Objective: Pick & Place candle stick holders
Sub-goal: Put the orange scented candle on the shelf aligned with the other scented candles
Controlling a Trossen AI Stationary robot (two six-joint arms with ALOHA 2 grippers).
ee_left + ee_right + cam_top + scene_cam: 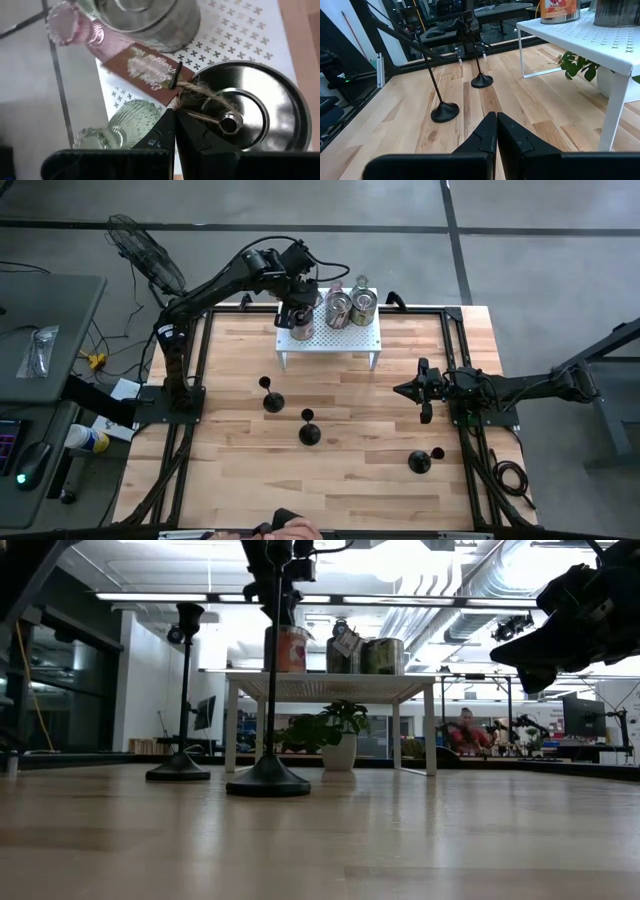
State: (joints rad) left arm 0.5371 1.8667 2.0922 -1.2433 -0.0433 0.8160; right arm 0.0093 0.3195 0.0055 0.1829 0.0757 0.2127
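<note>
Fingers pressed together on both arms, holding nothing. Left gripper (pixel 175 117) hangs over the white perforated rack (pixel 345 337) – its tips just above a silvery tin's (pixel 255 107) twine. Right gripper (pixel 402 390) hovers above the table – three black candle stick holders (pixel 309 432) stand on the wood.

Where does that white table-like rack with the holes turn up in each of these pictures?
High view: white rack at the table's far edge, middle, under the left arm.
Low view: centre background, standing on its legs.
Left wrist view: its perforated top fills the upper right.
Right wrist view: at the right edge.
Shared landmark: the metal tins standing on it.
</note>
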